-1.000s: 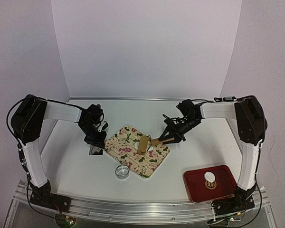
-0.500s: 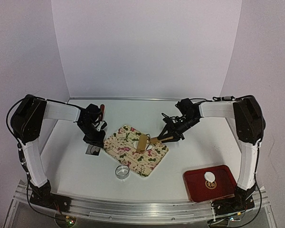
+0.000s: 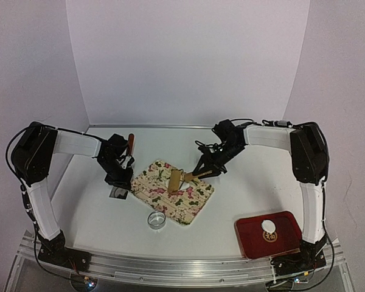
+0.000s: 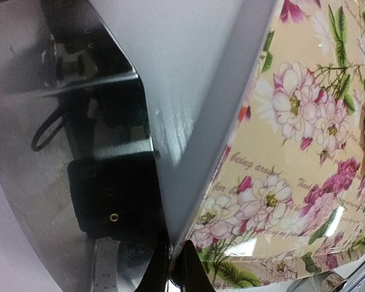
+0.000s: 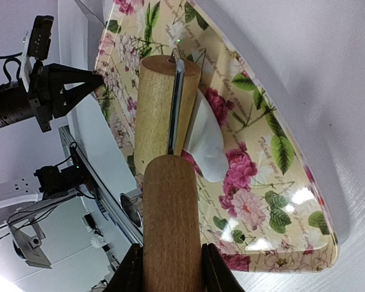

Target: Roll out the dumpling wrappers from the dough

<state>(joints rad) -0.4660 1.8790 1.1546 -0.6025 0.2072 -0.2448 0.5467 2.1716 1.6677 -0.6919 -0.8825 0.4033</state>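
Right pincer (image 5: 168, 267) grasping rolling pin (image 5: 164, 115), roller pressing dough (image 5: 208, 146) on board (image 5: 249, 176); left pincer (image 4: 173, 275) clenched at board's corner. Risk: board sliding, dough sticking.

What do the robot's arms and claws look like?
The left arm and the right arm look the same: long white tube parts joined by chunky black joints. Thin black cables loop around near the wrists. Each arm ends in a small black claw with two pointed fingers, the left claw and the right claw.
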